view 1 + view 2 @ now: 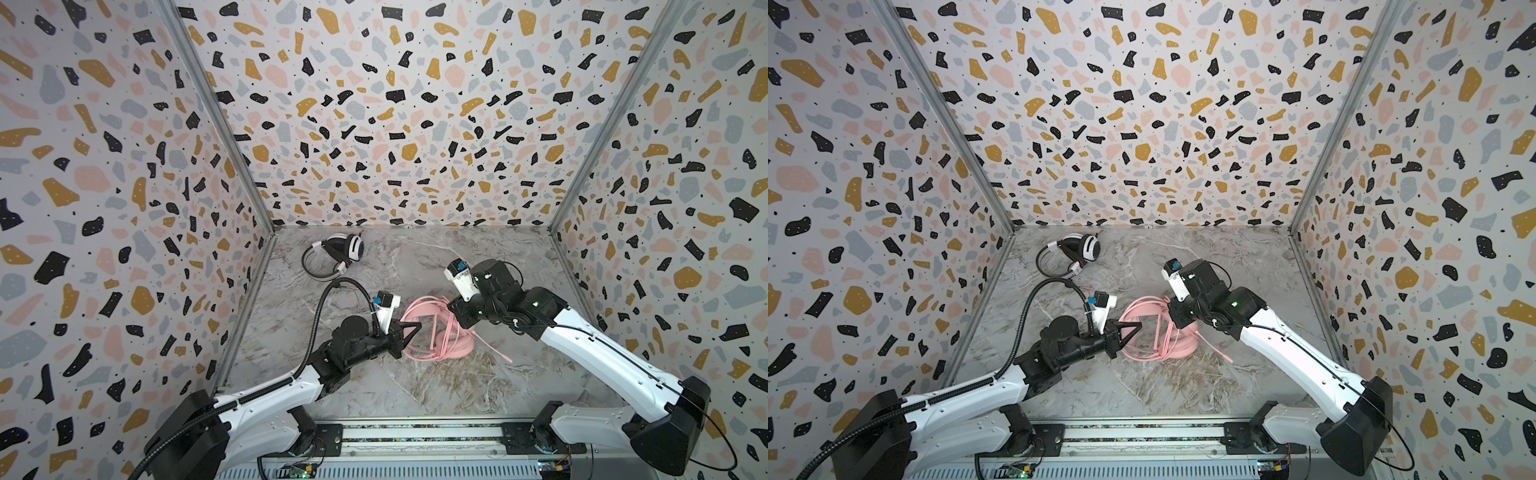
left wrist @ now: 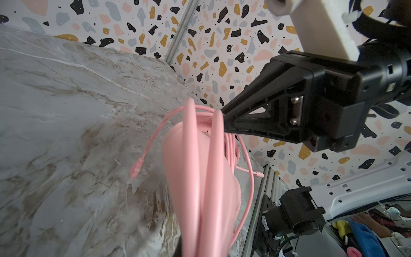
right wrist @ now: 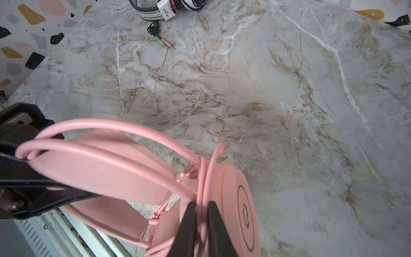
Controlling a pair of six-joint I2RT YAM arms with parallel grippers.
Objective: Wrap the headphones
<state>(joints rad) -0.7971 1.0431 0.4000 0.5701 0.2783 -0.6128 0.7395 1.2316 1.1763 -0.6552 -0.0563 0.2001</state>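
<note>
Mid-wrap, the pink headset (image 1: 461,348) is held up above the table (image 1: 415,257): my left gripper (image 1: 418,328) clamps its headband (image 3: 100,169), my right gripper (image 3: 201,207) pinches the pink cable (image 3: 202,178), and I judge it next needs another taut loop.

The pink headset (image 1: 453,351) is one flat pink throughout, cable (image 2: 191,144) incl.; its earcup (image 3: 229,189) carries a dark ring & logo. The white-and-black headset (image 1: 351,248) has a white cup w/ black stripes, a headband that seems grey w/ white lines (cropped in the right wrist view), and green & pink plugs (image 3: 165,42) on a black cord. Table (image 1: 415,386): grey marble, brown & white veins. Walls (image 1: 374,104): white terrazzo print w/ black, mustard, pink, grey-blue blobs. Left arm (image 1: 270,395) & right arm (image 1: 602,345): white shells, black joints. Left gripper (image 1: 417,327) & right gripper (image 3: 201,203): black.
</note>
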